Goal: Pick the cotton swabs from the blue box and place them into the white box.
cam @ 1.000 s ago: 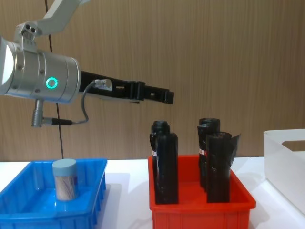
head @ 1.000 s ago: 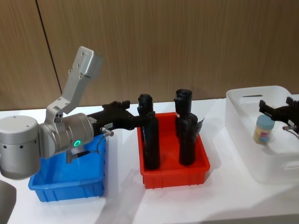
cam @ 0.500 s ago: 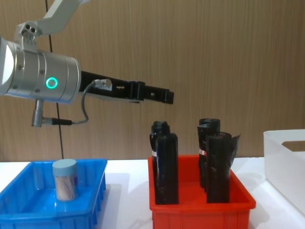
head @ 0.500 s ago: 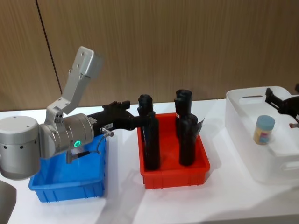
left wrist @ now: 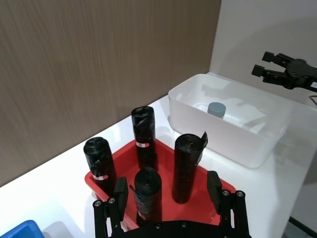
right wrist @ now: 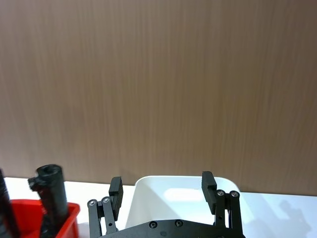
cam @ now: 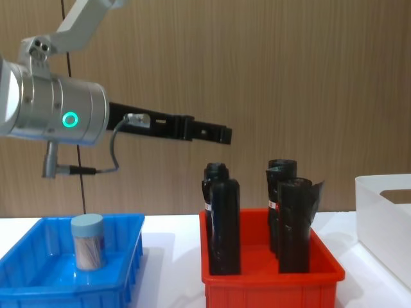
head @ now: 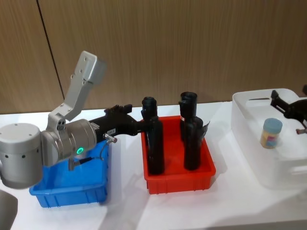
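Cotton swabs (head: 271, 132) in a small clear jar with a pale blue lid stand in the translucent white plastic tub (head: 247, 129), right of frame, just below the right gripper (head: 287, 108), fingers apart and empty: apparently a finished drop. A second jar (cam: 88, 241) waits in the shallow blue plastic bin (cam: 128, 256), lower left, well below and left of the spread-fingered left gripper (cam: 219, 135).

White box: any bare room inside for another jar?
Yes: one cotton swab jar stands inside the white box, bare floor around it; the right gripper hovers near its far rim. The red bin is crowded with black plastic bag rolls.
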Controlling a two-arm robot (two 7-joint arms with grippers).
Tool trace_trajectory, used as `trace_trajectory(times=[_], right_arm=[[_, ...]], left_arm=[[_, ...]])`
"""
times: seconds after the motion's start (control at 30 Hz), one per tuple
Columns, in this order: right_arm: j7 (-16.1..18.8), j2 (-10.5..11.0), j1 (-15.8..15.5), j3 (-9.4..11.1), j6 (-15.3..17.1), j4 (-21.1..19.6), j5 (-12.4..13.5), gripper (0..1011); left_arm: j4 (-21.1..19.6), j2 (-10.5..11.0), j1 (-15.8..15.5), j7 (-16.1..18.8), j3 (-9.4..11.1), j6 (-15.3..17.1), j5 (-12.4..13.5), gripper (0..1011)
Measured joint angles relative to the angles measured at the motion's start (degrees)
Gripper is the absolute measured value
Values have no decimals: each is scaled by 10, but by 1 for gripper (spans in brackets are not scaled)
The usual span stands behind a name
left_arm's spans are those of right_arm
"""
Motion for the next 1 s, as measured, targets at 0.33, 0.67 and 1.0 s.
trace_trajectory(times=[0.33, 0.67, 1.0], right_arm=[[-12, -1, -51, -22, 11, -63, -6, 1002], [-22, -2, -101, -44, 22, -126, -11, 1002], [-35, -4, -158, -69, 34, -197, -17, 1002]], left_arm=[[-21, 10, 40, 67, 19, -70, 22, 1004], [-43, 21, 83, 138, 38, -145, 45, 1004], [-64, 33, 125, 209, 58, -219, 69, 1004]])
